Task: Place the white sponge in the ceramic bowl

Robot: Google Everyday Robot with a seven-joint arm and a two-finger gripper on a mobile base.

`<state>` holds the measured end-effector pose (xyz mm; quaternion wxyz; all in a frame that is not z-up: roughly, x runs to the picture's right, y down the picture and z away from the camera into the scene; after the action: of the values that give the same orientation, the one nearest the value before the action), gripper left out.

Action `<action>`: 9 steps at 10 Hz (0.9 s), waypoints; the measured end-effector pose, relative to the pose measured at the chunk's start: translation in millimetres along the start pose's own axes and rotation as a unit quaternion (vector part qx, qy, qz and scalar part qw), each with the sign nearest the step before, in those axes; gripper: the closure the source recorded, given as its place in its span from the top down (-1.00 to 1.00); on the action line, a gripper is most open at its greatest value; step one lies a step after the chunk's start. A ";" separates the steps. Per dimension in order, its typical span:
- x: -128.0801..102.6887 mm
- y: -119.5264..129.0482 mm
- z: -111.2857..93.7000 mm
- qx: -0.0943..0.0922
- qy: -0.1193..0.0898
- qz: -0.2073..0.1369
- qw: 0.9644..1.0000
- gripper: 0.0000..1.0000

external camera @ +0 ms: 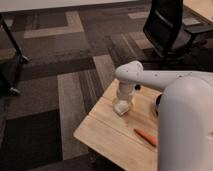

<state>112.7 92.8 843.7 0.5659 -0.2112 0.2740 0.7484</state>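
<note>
One orange stick [144, 136] is spotted by the table's [100, 131] near edge, the gripper [123, 104] is seen right on the white sponge [121, 108] mid-table (closed or not can't be told), and the ceramic bowl [157, 103] is mostly hidden slightly further along the table, so the sponge could be dropped short if it's pinched loosely.

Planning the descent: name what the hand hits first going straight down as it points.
Probably the white sponge, directly beneath the hand above the wooden table; whether they touch now is unclear.
</note>
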 end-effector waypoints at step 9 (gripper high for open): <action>-0.5 3.2 -10.9 -0.010 0.001 0.037 0.999 -0.92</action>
<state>109.8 84.7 836.3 0.5357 -0.2074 0.2740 0.7713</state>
